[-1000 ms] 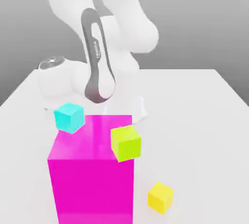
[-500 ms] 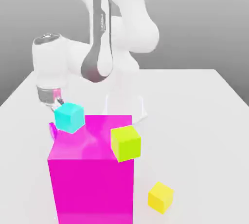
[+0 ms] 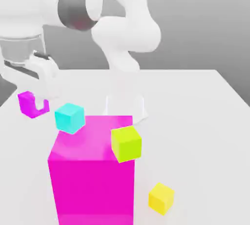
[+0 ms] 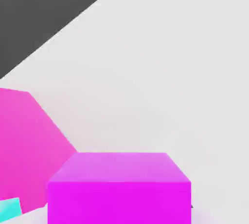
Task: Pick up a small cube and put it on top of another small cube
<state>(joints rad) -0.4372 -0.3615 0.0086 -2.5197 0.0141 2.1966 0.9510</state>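
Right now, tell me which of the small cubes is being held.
The small magenta cube, held in the shut end effector at the exterior view's left. The cyan, lime and yellow cubes are ungripped.

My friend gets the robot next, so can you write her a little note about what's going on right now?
Tool: shut on the small plain magenta cube, held up above the white table at the exterior view's left.
Other things: small cyan cube and small lime cube sit on top of the large magenta block; the small yellow cube sits on the table.
Done: the cube is picked up.
Left: carry it over another small cube, probably the cyan one nearby, lower it on top and let go.
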